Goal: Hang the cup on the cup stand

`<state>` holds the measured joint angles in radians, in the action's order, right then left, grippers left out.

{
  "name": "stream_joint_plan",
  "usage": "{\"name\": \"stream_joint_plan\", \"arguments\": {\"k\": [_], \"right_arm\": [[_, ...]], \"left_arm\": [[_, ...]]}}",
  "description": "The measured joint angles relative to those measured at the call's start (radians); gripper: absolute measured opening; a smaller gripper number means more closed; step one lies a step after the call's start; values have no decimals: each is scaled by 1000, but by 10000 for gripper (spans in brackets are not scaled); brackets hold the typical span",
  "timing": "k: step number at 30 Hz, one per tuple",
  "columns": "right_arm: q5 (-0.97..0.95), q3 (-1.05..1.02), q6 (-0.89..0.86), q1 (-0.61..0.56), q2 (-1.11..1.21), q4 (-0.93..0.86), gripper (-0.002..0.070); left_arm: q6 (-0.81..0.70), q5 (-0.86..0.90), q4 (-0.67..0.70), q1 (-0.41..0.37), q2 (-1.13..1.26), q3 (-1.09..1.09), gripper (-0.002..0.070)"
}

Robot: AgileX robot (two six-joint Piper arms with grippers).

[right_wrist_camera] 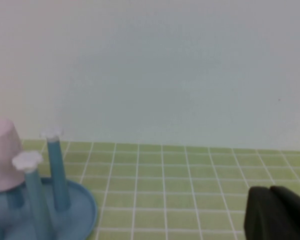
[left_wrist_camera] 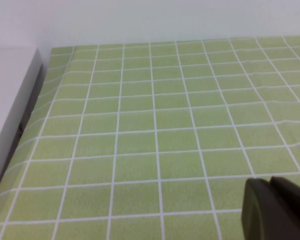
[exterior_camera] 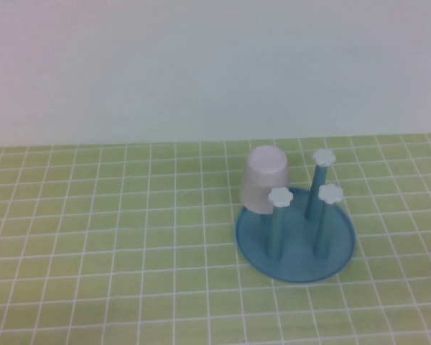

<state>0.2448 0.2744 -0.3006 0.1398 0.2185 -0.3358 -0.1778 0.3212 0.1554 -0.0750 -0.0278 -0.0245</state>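
Starting at the left, the left pincer is out of the high view; its own wrist camera catches only a dark tip of it at the frame's edge, closed and holding nothing, above bare green-checked counter. A pale wall rises behind the counter's far edge.

Right of the counter's middle in the high view sits the cup stand, a round blue dish with upright blue pegs. Three white flower-shaped caps show on the pegs; the fourth peg is hidden. The cup is upside down, its mouth downward and its closed base on top, at the stand's far-left side, where that fourth peg would stand. It sits a little tilted, its lower rim near the dish's edge. Nothing grips it. The right wrist camera shows the same cup inverted on the stand, beside two capped pegs.

Farther right, the right pincer is also out of the high view; its wrist camera shows its dark tip, shut and empty, well apart from the stand.
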Motion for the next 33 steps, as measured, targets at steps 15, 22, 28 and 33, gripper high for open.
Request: {"name": "stream_joint_plan", "arguments": {"k": [15, 22, 28, 33], "right_arm": [[-16, -303, 95, -90, -230, 96, -1], [-11, -303, 97, -93, -230, 98, -1], [66, -303, 97, -93, -230, 110, -1], [91, -303, 118, -93, -230, 132, -1]], "left_arm": [[0, 0, 2, 0, 0, 0, 0], [0, 0, 2, 0, 0, 0, 0], [0, 0, 2, 0, 0, 0, 0], [0, 0, 2, 0, 0, 0, 0]]}}
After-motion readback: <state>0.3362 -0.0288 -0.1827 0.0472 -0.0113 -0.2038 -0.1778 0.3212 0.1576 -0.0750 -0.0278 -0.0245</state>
